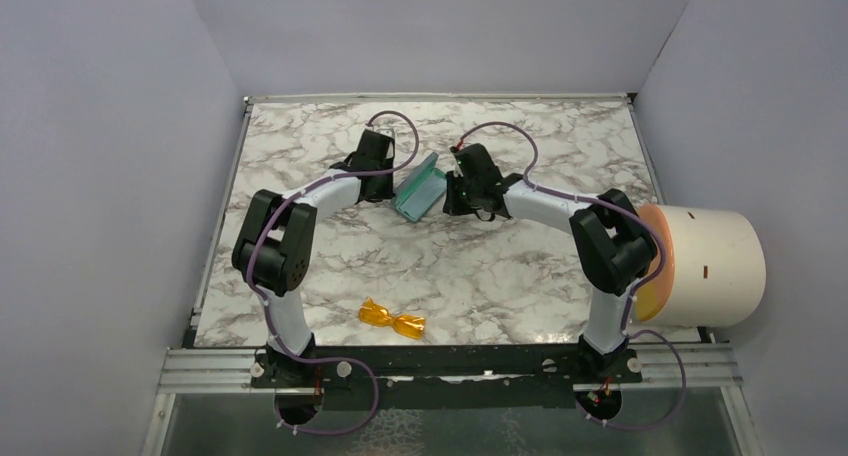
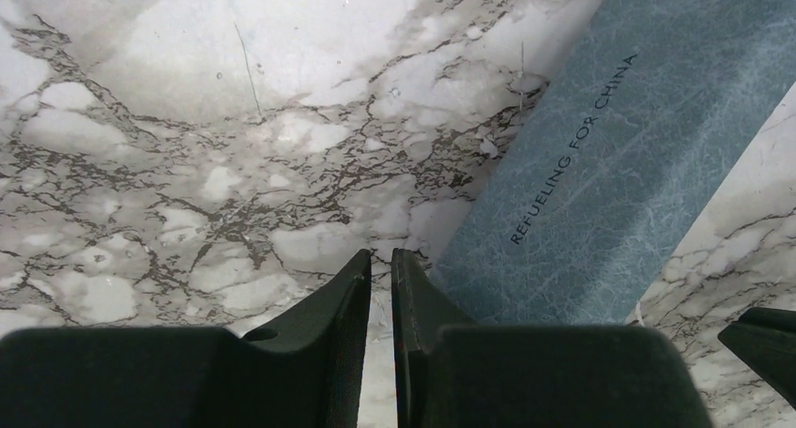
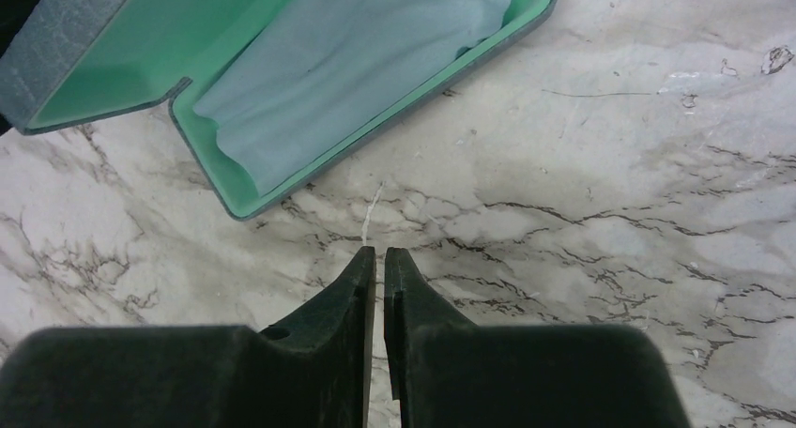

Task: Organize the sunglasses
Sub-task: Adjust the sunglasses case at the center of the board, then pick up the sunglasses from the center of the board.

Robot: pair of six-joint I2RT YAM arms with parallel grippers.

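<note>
Marble table [image 1: 540, 266], open case [image 1: 420, 188] mid-table, orange sunglasses [image 1: 392, 319] near front edge

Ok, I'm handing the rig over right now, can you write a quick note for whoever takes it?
Left hand: shut, empty, low beside the lid of the glasses case.
Right hand: shut, empty, on the case's open side.
The case lies open mid-table, with the light blue cloth in its base.
Orange sunglasses lie near the front edge, between the arm bases, well away from both hands.
Done: case is open.
Left: pick up the sunglasses, put them in the case, probably close it.
</note>
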